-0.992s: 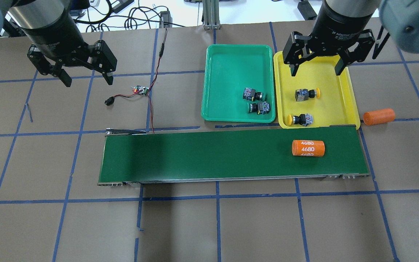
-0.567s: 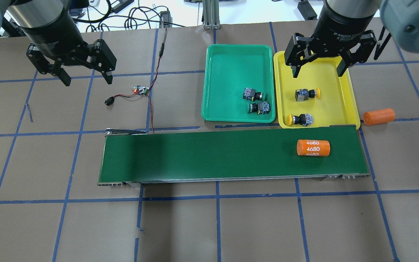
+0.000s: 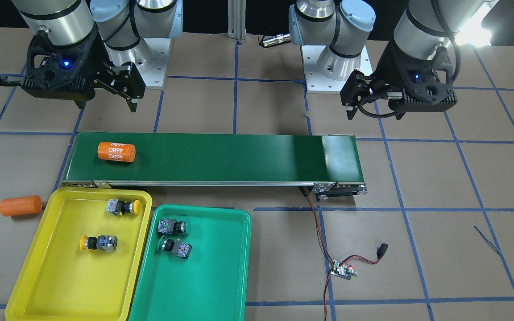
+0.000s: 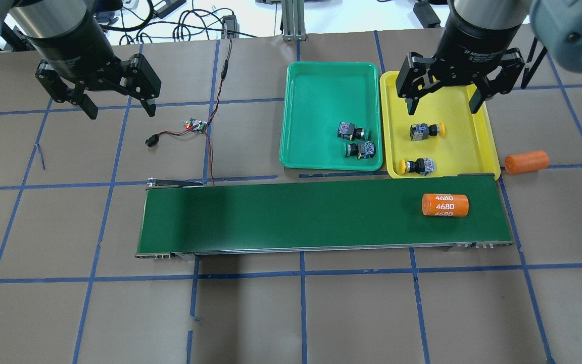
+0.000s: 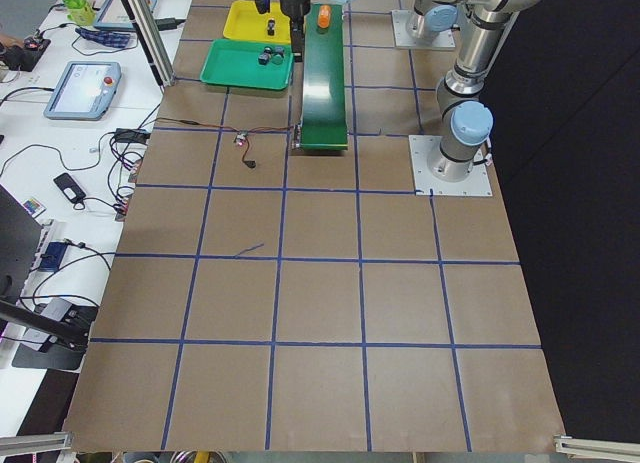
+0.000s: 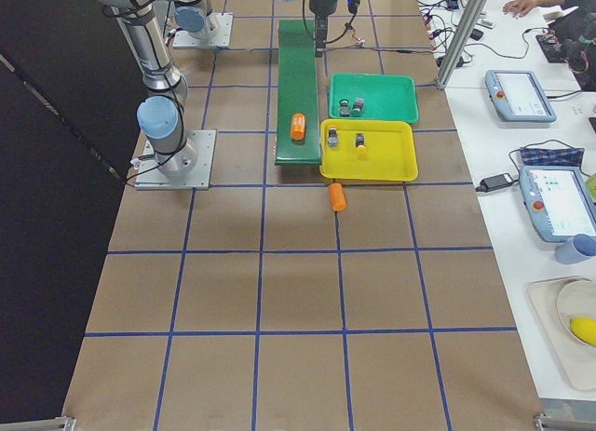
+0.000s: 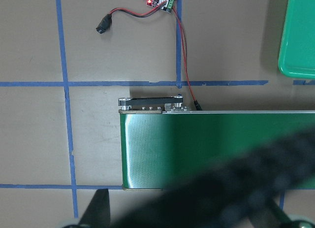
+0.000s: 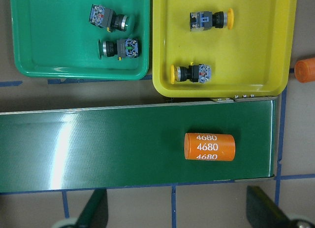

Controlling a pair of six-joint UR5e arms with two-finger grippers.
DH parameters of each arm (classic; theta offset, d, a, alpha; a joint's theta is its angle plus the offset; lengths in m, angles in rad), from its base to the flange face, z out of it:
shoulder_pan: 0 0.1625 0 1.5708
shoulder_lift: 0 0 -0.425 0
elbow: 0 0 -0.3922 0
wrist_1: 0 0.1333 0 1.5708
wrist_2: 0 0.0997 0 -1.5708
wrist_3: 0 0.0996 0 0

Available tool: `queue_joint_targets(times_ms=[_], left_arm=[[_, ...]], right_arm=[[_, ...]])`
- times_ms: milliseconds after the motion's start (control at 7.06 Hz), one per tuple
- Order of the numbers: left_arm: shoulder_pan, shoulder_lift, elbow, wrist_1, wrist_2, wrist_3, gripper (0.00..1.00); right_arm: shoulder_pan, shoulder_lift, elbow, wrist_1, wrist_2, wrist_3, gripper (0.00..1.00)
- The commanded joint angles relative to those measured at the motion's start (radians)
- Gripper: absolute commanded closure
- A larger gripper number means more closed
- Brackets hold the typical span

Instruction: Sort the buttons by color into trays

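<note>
Hovering above the right part of the belt, the right gripper (image 4: pixel 442 107) has its fingers spread wide and grips nothing. The left gripper (image 4: pixel 120 110) is just as wide open and empty. It hangs over the belt's left end, beside a small circuit board (image 4: pixel 196 125) with red and black wires, well apart from both trays.

All four buttons lie on their sides in trays of their own color. The two yellow buttons are in the yellow tray. One yellow button (image 4: pixel 425 131) lies near the tray's middle with its cap toward the robot's right. The other yellow button (image 4: pixel 416 165) lies by the tray's near rim with its cap toward the robot's left. The two green buttons sit in the near right part of the green tray (image 4: pixel 321 91), close together. The farther green button (image 4: pixel 352 132) has its cap to the right and the nearer green button (image 4: pixel 360 149) has its cap to the left.

The trays stand side by side, rims touching or nearly so, just beyond the belt (image 4: pixel 296 215). The yellow tray's near rim meets the belt's edge. An orange cylinder (image 4: pixel 444 205) marked 4680 lies on the belt near its right end. A second cylinder (image 4: pixel 526 162) lies on the table just right of the yellow tray.
</note>
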Motion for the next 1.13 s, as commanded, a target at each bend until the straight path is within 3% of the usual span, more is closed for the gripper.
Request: queue_joint_targets(times_ms=[0, 992], left_arm=[[0.004, 0.0, 0.001, 0.001, -0.001, 0.0, 0.0], [0.004, -0.001, 0.0, 0.018, -0.001, -0.001, 0.0]], right_arm=[[0.0, 0.001, 0.002, 0.0, 0.001, -0.001, 0.0], [0.002, 0.001, -0.005, 0.026, -0.047, -0.004, 0.0]])
